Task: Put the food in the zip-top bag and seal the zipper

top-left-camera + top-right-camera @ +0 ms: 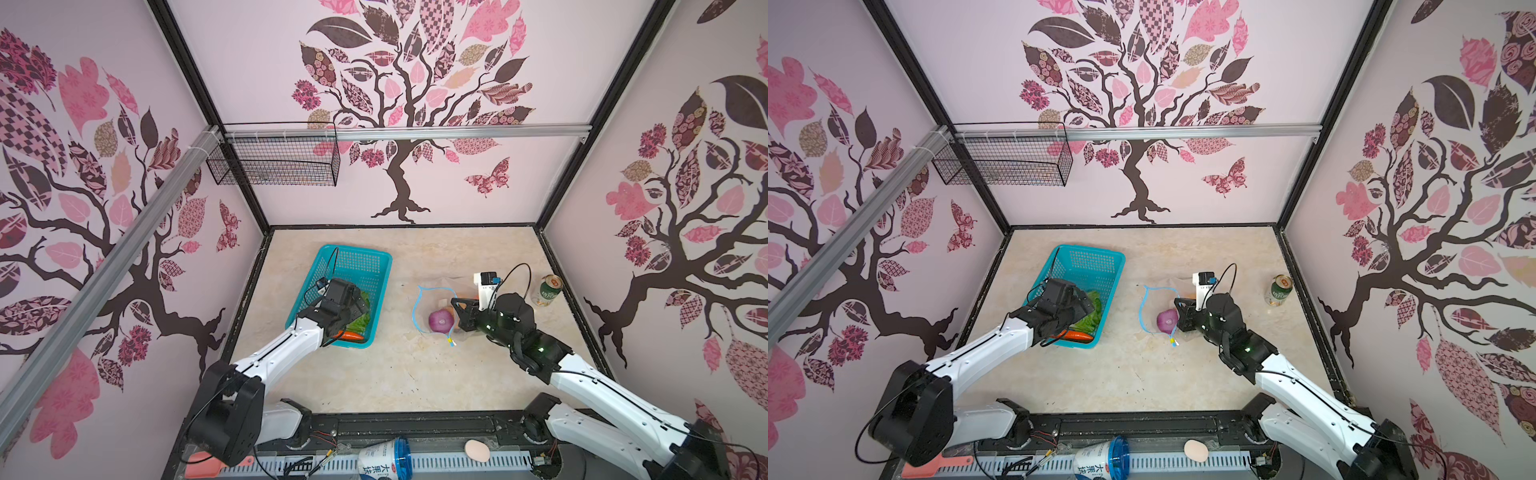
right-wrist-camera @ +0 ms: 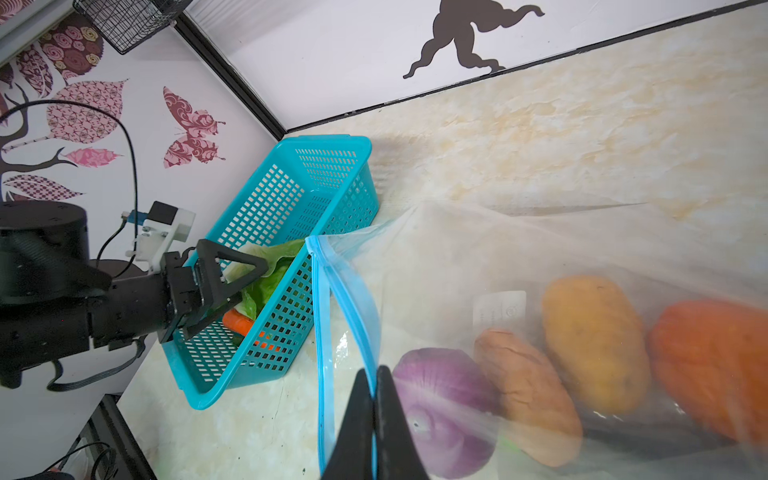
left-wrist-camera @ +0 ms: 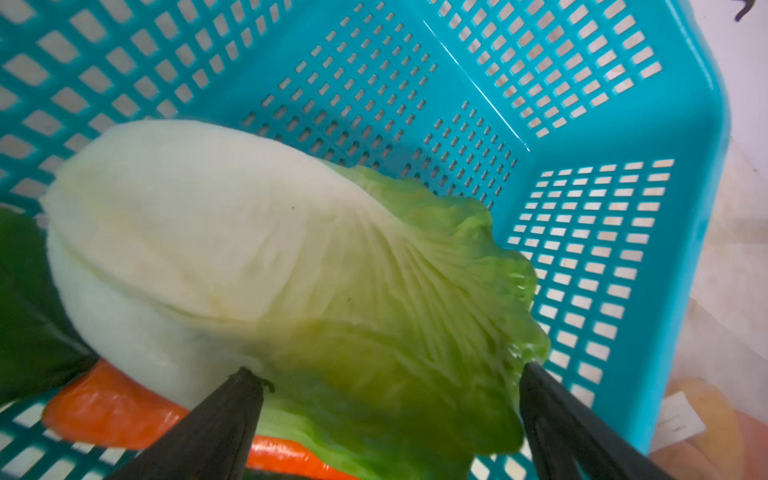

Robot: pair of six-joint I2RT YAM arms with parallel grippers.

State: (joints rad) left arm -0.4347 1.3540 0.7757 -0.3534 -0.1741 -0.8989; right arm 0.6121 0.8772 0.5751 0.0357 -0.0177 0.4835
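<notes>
The left hand (image 3: 388,370) is hanging spread over the lettuce (image 3: 270,232); the right hand (image 2: 376,376) is pinching the zipper (image 2: 320,332).

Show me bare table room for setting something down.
Free: the wide table front, nearer than basket and bag; the back strip behind them. Tight: the gap between basket and bag. Crowded: the basket's near end, with lettuce and carrot.

You have the basket (image 1: 358,249) on the table's (image 1: 395,374) left, lettuce (image 3: 332,270) over the carrot (image 1: 351,336) inside. To its right, the zip-top bag (image 2: 457,249) holds the onion (image 1: 441,320), potatoes (image 2: 528,395) and seemingly a pumpkin (image 2: 715,365). The drink can (image 1: 547,291) stands farther right.
</notes>
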